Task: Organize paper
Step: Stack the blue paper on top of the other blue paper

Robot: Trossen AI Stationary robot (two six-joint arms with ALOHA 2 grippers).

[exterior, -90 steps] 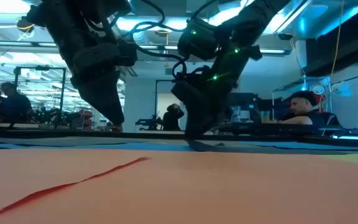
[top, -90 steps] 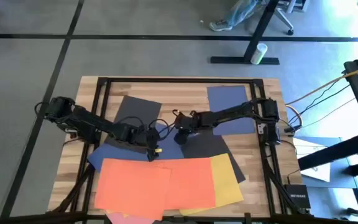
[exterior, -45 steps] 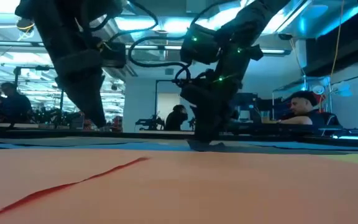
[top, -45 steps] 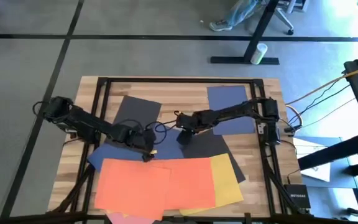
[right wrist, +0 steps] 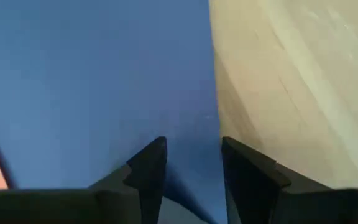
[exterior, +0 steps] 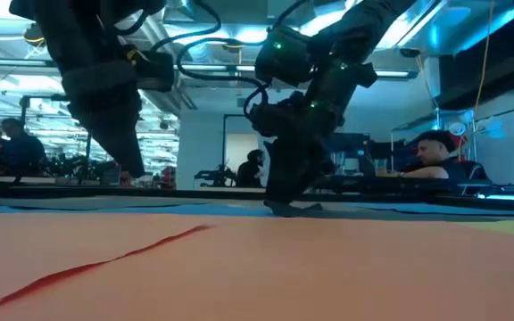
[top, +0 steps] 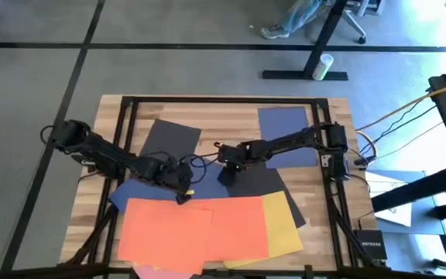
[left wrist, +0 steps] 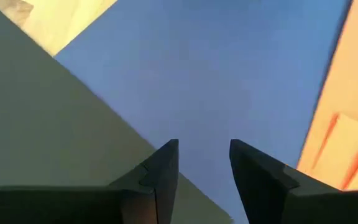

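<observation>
Paper sheets overlap on the wooden table (top: 231, 112). A navy sheet (top: 142, 188) lies at the middle, partly on a black sheet (top: 169, 136). Another black sheet (top: 258, 182) lies to its right. Orange sheets (top: 192, 225), a yellow one (top: 283, 225) and a pink edge (top: 157, 271) lie at the near side. My left gripper (top: 183, 191) stands open, low over the navy sheet (left wrist: 216, 62) beside the black one (left wrist: 42, 124). My right gripper (top: 224, 171) stands open and low, its fingers on either side of the navy sheet's edge (right wrist: 213, 93). My left gripper points down at the navy sheet; I cannot tell whether its fingertips (left wrist: 166, 155) touch it. My right gripper (exterior: 284, 205) points down at the sheets near the navy sheet's edge; the low view shows its tips at paper level, but I cannot tell if they touch.
A second navy sheet (top: 285, 136) lies apart at the far right of the table, under my right arm. A black metal frame (top: 223, 99) runs round the table. Cables hang off the right edge (top: 362, 159).
My left gripper has gone toward the table's left edge, staying low over the navy sheet. My right gripper has stayed low at about the same place. The sheets lie as before.
</observation>
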